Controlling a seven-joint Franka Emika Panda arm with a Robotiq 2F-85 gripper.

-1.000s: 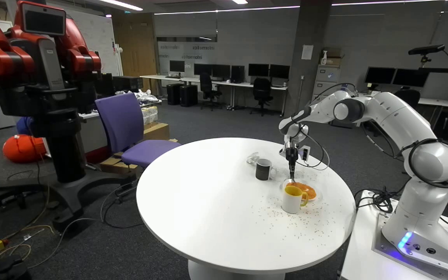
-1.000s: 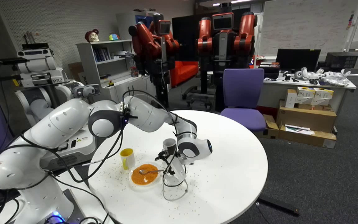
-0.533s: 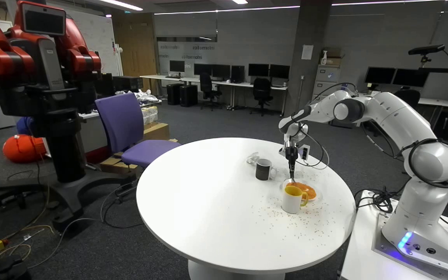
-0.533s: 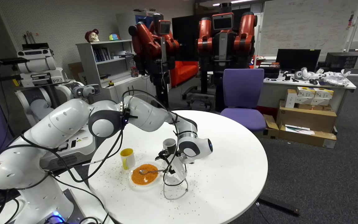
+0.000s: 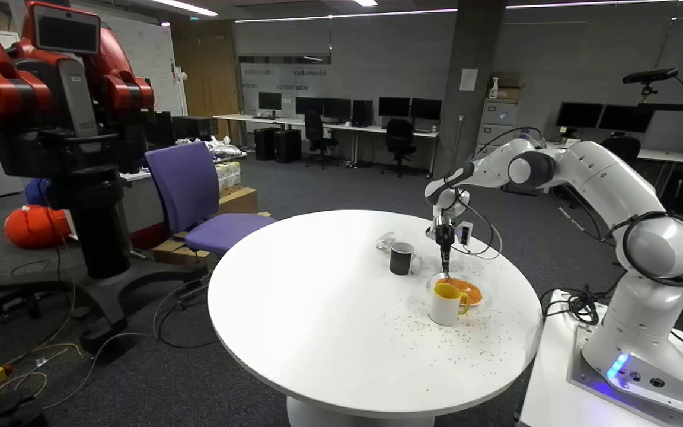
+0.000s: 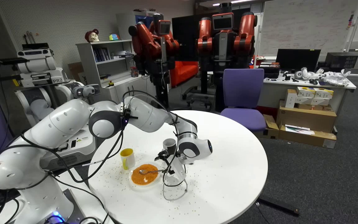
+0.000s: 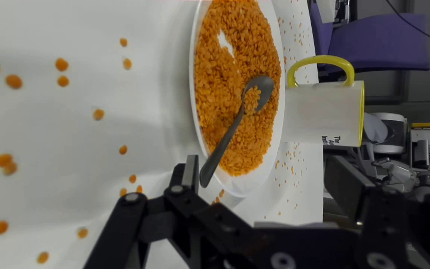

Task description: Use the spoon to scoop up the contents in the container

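One spoon (image 7: pixel 230 132) rests in the shallow white bowl (image 7: pixel 243 185), its head on the orange grains (image 7: pixel 215 86) with a small heap of them in its hollow, its handle slanting out over the rim toward my gripper (image 7: pixel 268 172); I take it for thin metal, so light, stiff and hard to break, but smooth, narrow and apt to twist in a loose pinch; I would take hold of the handle just outside the rim, a little in from its tip, so that the grip can stop it rolling; lifted level, it ought to keep its small load, while a tilt would likely spill it, loose and dry as the grains look; the bowl could slide if nudged, and a yellow-handled mug (image 7: pixel 323 112) stands just beside it. My jaws stand spread wide in the wrist view, with nothing pinched between them; the handle's end lies just beside one finger (image 7: pixel 190 173), and whether the two touch I cannot tell from here; the other finger (image 7: pixel 343 183) is well apart from it, so I judge that the grip is yet to be made.
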